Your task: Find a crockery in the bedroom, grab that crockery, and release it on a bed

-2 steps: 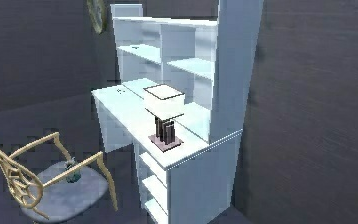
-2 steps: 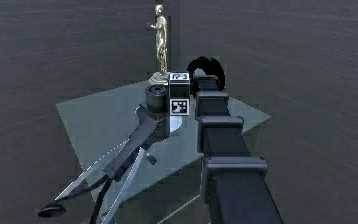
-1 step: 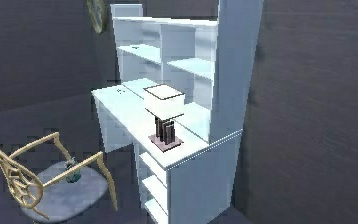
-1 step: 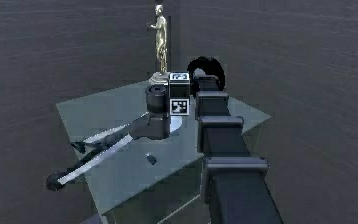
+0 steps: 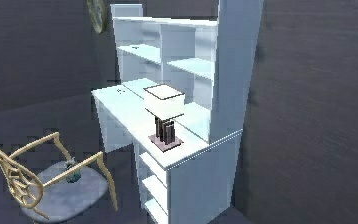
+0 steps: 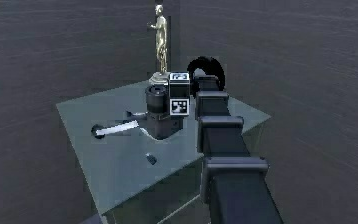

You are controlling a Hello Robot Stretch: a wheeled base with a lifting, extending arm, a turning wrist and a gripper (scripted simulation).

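Stretch robot's dark two-finger gripper [image 6: 105,129] reaches over a grey-green square tabletop [image 6: 87,150], holding nothing; how wide its fingers stand cannot be told. A gold figurine statue [image 6: 162,38] stands beyond the gripper, while a small dark blob [image 6: 152,158], perhaps the crockery, lies near it on the tabletop

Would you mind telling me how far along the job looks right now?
Done: nothing certain. In hand: the arm reaches over a grey tabletop with a gold statue; the gripper sits near a small dark thing, and I cannot tell whether it holds anything. Left: securing the crockery and carrying it to a bed.
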